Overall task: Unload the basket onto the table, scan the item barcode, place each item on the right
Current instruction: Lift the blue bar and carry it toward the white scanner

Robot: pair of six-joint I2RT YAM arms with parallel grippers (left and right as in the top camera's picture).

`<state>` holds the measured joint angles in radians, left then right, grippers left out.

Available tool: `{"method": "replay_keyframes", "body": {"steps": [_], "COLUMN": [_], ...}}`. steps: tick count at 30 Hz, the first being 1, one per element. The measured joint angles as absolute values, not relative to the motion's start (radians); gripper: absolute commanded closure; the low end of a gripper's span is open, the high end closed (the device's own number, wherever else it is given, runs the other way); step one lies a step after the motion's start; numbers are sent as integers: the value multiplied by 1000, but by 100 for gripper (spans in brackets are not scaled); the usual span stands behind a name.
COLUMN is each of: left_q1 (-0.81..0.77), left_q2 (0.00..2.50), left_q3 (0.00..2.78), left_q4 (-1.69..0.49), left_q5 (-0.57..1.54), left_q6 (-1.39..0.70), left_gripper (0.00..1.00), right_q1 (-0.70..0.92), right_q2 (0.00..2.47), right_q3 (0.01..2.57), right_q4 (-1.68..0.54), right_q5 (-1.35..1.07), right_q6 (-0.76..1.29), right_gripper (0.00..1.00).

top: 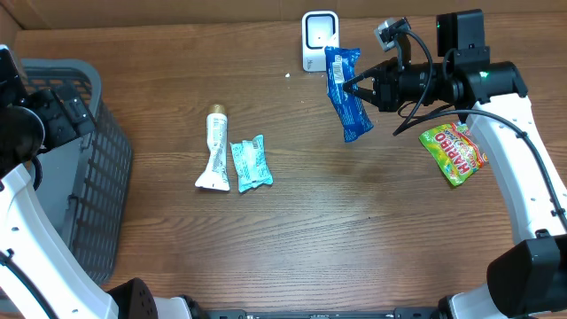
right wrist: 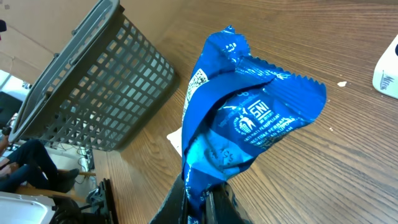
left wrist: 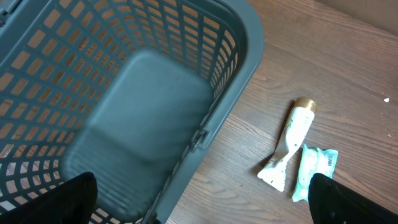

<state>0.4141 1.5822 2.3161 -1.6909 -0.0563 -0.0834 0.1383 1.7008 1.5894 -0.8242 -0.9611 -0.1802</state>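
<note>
A blue snack packet hangs in the air at the back right, pinched at its edge by my right gripper, which is shut on it. In the right wrist view the blue packet rises from between the fingers, white print facing the camera. The white barcode scanner stands just behind the packet at the table's back edge, and its corner shows at the right. My left gripper hangs open over the rim of the grey basket, holding nothing.
A white tube and a teal packet lie side by side mid-table. A green and red Haribo bag lies under the right arm. The grey basket stands at the left edge.
</note>
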Motion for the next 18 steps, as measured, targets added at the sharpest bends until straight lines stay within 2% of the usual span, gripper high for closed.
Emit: {"method": "replay_keyframes", "body": {"steps": [9, 18], "left_q1": [414, 414], "left_q2": [1582, 1582], "left_q3": [2316, 2316], "left_q4": [-1691, -1691], "left_q5": [-57, -57], "left_q6": [-83, -83], "left_gripper": [0, 1], "right_q1": [147, 297], "right_q2": [1700, 1701], "right_q3": [1589, 1637], "right_q4": [-799, -751], "right_q5": [-812, -295], "right_q6": [-103, 68], "right_gripper": [96, 96]}}
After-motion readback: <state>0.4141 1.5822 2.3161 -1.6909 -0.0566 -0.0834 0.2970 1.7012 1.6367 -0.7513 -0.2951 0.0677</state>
